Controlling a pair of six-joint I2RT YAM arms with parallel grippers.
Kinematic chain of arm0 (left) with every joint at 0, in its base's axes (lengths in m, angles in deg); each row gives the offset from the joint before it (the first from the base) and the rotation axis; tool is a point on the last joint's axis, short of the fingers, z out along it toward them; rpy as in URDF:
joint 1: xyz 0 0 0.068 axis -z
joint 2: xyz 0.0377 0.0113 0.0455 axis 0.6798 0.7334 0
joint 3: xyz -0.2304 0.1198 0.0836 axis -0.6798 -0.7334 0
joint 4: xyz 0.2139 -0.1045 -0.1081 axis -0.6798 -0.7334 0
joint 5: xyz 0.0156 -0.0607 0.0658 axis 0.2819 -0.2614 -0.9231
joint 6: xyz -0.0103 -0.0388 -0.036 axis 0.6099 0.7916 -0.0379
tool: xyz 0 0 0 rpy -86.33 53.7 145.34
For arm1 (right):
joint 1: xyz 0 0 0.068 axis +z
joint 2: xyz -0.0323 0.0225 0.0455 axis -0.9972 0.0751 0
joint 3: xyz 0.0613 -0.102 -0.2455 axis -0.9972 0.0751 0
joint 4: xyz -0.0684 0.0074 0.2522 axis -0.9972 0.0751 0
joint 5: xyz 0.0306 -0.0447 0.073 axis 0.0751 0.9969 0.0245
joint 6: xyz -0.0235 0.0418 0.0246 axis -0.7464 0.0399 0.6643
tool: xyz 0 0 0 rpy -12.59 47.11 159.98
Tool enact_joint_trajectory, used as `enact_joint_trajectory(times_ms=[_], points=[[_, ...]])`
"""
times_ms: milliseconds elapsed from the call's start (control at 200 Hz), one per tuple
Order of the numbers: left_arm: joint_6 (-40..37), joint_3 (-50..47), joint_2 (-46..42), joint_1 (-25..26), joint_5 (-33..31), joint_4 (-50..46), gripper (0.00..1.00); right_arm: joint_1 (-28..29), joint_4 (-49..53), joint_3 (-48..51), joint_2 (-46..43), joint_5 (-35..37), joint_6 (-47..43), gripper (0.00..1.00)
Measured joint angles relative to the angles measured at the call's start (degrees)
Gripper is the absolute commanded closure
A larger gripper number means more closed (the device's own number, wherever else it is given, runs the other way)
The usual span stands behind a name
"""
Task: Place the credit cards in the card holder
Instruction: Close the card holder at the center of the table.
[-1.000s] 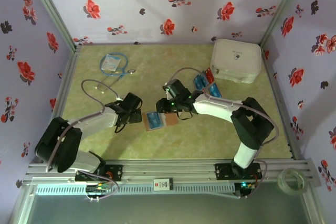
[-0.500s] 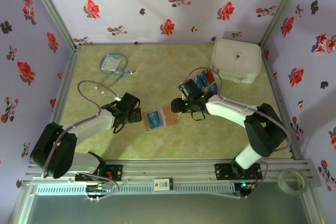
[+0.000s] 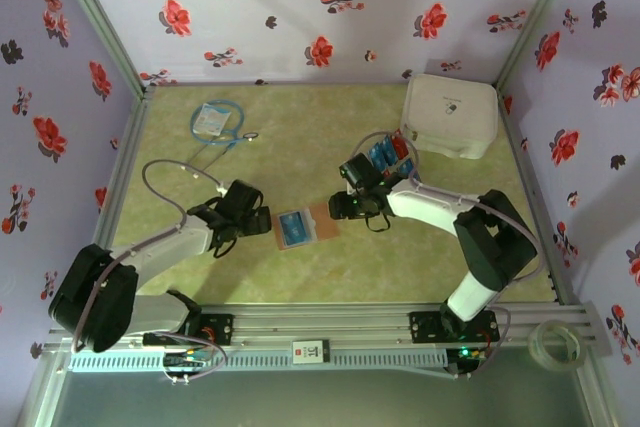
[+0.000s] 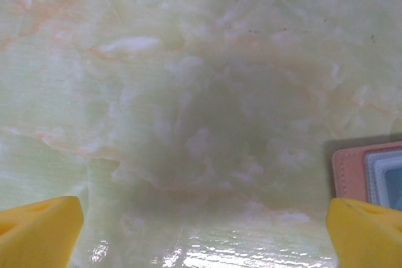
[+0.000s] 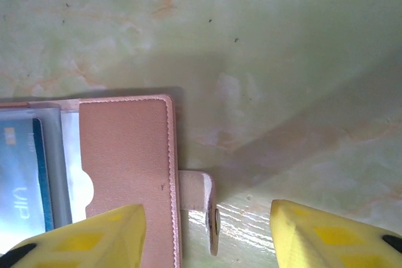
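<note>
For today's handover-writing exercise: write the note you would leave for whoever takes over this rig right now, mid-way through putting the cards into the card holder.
The left gripper is open and empty, over bare table just left of the card holder.
The right gripper is open and empty, over the holder's right flap and clasp tab.
The holder lies open mid-table with a blue card in its window pocket.
The other credit cards, red and blue, are piled beside the white case.
Done: at least one card in. Left: insert the pile.
</note>
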Motion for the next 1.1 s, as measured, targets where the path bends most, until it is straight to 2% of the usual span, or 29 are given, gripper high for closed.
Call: enact_joint_trajectory(times_ms=[415,800,925,1025,1100], points=[[0.0,-0.7,0.0,0.0,1.5,1.6,0.0,0.0,0.1,-0.2,1.3,0.0,-0.8,0.62],[0.0,-1.0,0.0,0.0,2.3,2.3,0.0,-0.4,0.1,-0.2,1.5,-0.1,-1.0,0.71],[0.0,-1.0,0.0,0.0,2.4,2.4,0.0,-0.6,0.1,-0.2,1.5,-0.2,-1.2,0.79],[0.0,-1.1,0.0,0.0,2.6,2.4,0.0,-0.6,0.1,-0.2,1.5,-0.5,-1.5,0.92],[0.0,-1.2,0.0,0.0,3.1,2.7,0.0,-0.6,0.1,-0.2,1.4,-0.7,-1.4,0.97]])
